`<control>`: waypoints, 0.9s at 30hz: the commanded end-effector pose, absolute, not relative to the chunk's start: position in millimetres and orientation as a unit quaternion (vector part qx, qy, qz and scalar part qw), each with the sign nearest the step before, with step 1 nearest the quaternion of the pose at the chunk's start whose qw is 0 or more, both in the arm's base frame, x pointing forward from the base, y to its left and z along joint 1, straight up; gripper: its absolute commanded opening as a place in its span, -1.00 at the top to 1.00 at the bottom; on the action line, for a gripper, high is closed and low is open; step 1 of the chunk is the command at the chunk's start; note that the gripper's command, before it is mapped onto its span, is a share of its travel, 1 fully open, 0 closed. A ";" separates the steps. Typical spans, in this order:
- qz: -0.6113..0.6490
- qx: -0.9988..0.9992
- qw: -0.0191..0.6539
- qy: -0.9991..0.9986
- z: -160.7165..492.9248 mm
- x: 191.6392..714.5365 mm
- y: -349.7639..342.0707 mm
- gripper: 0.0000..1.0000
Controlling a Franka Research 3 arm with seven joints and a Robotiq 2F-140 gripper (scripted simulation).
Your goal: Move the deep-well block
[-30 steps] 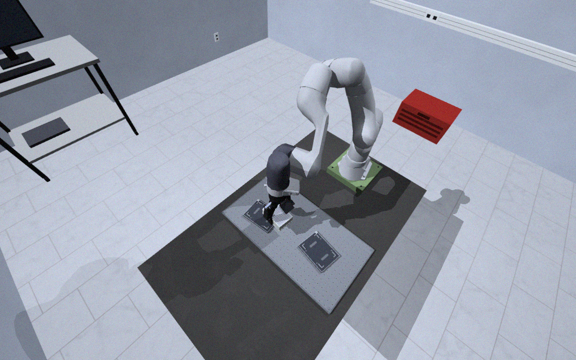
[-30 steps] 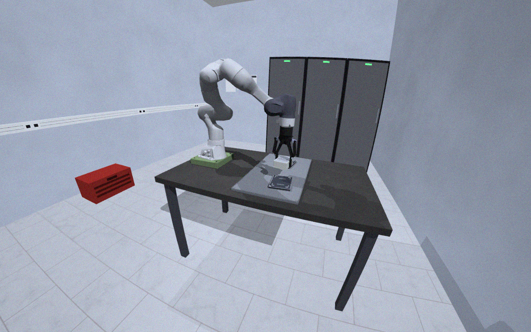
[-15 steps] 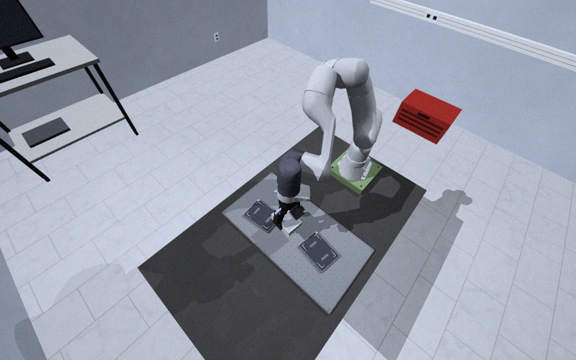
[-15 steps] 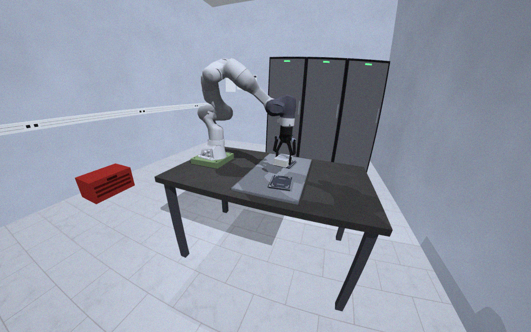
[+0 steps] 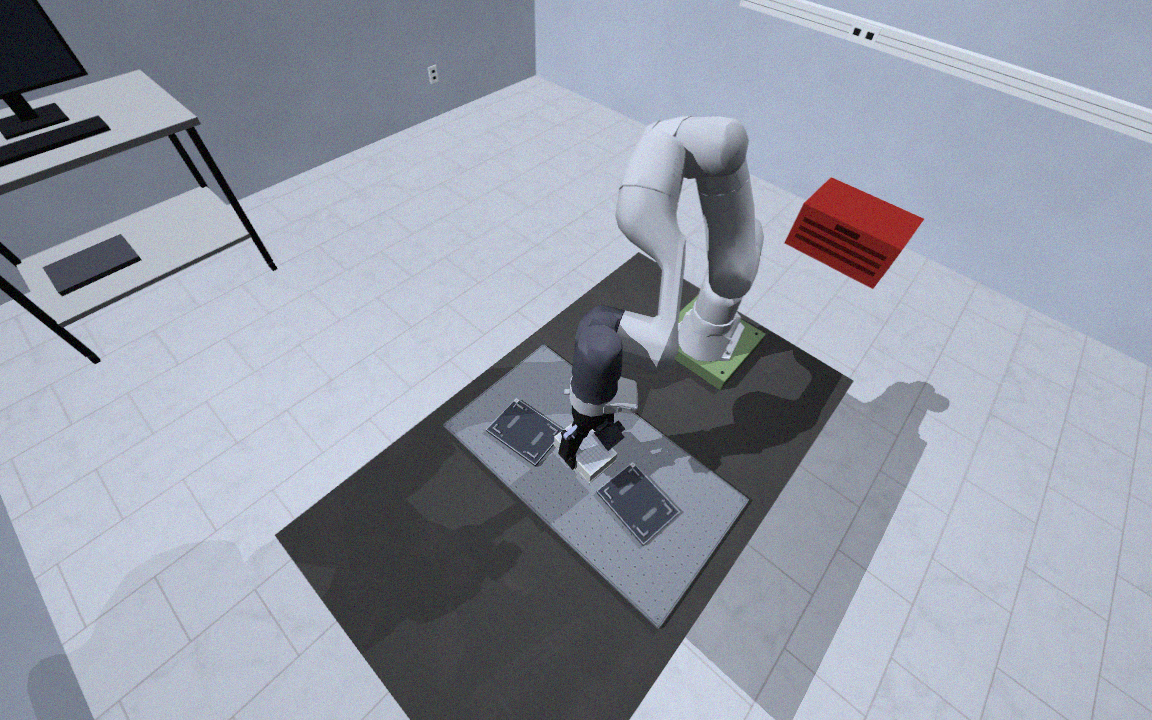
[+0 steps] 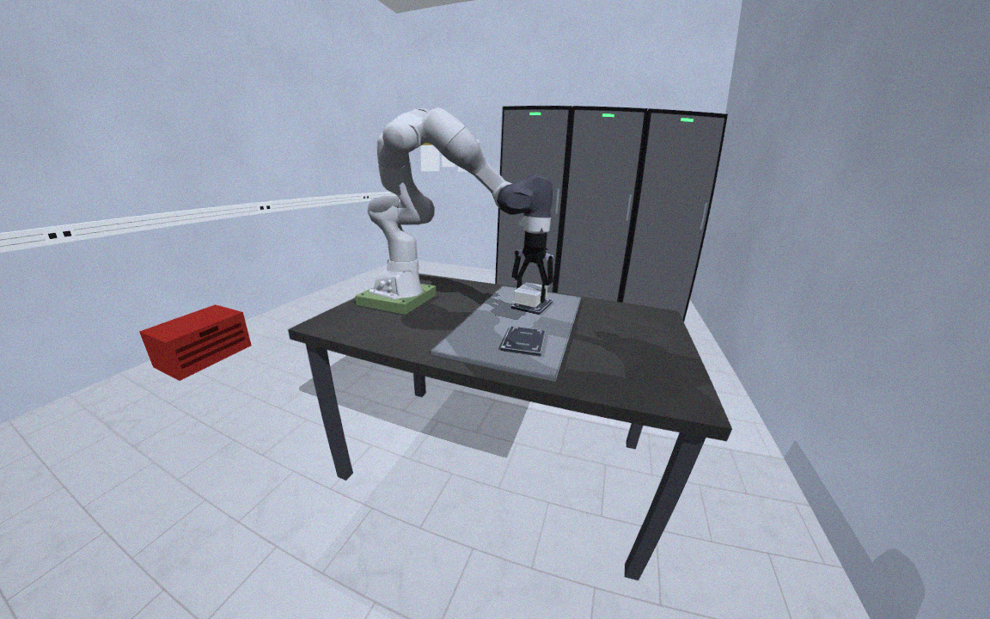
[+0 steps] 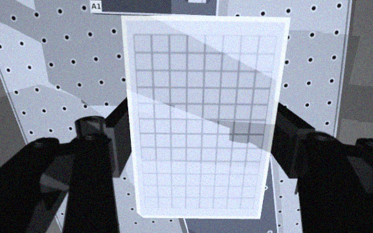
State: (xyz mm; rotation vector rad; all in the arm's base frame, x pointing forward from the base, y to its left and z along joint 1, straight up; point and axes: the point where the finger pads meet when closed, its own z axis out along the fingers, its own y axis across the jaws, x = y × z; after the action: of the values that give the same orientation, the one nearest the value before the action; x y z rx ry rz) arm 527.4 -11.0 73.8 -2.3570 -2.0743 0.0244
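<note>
Above a perforated board between two nests, the end effector clamps the deep-well block.

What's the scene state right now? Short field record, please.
gripper: shut on the deep-well block
deep-well block: between the fingers, over the perforated board, between the two nests
N1: no block in it
N2: no block in it yet
A1 mark: at the wrist view's top edge, beyond the block
task: transfer unfinished
</note>
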 end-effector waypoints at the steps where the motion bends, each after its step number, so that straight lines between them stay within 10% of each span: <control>1: 0.004 -0.762 -0.001 -0.647 75.0 528.0 2.8 -0.21; 27: 0.004 -0.762 -0.001 -0.647 74.6 518.2 75.5 -0.21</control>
State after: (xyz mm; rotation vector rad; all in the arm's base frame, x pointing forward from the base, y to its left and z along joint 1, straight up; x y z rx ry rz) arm 518.0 66.7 73.9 -2.3580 -2.0750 0.0196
